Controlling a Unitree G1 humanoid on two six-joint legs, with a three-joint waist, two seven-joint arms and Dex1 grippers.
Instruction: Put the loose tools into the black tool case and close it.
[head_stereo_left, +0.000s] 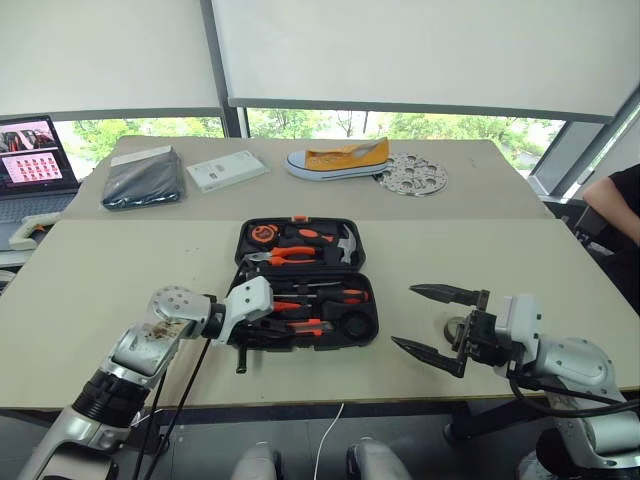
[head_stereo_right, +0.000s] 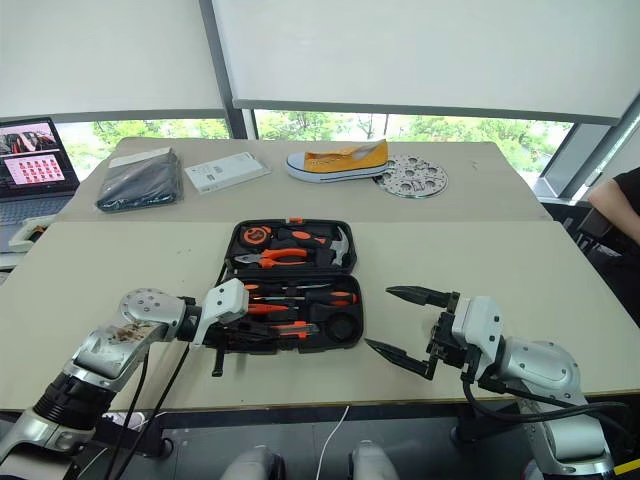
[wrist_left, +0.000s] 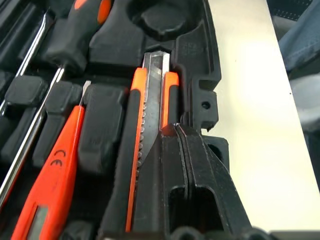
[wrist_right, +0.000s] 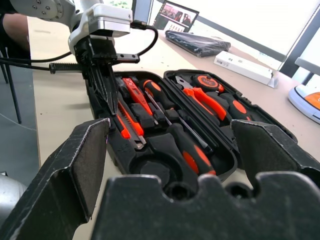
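- The bench (head_stereo_left: 120, 300) is big and tan. A second bench (head_stereo_left: 480, 190) stands behind it.
- The case (head_stereo_left: 305, 283) is black and lies open in the middle of the front bench, near the front edge. Its lid lies flat on the far side.
- The lid holds pliers (head_stereo_left: 285, 257), a hammer (head_stereo_left: 346, 243) and a tape measure (head_stereo_left: 262, 234).
- The near half of the case holds the tools in their slots.
- Two screwdrivers (wrist_right: 192, 152) with black and orange handles lie side by side in the case.
- The knife (wrist_left: 150, 125) is orange and black. It lies in its slot by the front edge of the case.
- The tester (wrist_left: 52, 175) is slim and all orange. It lies just beside the knife.
- The left pincer (wrist_right: 106, 87) is pressed together. Its tip sits on the knife at the left end of the case.
- The right pincer (head_stereo_left: 432, 322) is spread wide. It hangs over the front bench to the right of the case and holds nothing.
- On the far bench lie a black pouch (head_stereo_left: 145, 180), a white box (head_stereo_left: 226, 170), a yellow shoe (head_stereo_left: 338, 159) and a round plate with holes (head_stereo_left: 412, 177).
- A laptop (head_stereo_left: 35, 155) stands open at the far left edge.
- A person's arm (head_stereo_left: 610, 205) shows at the right edge.
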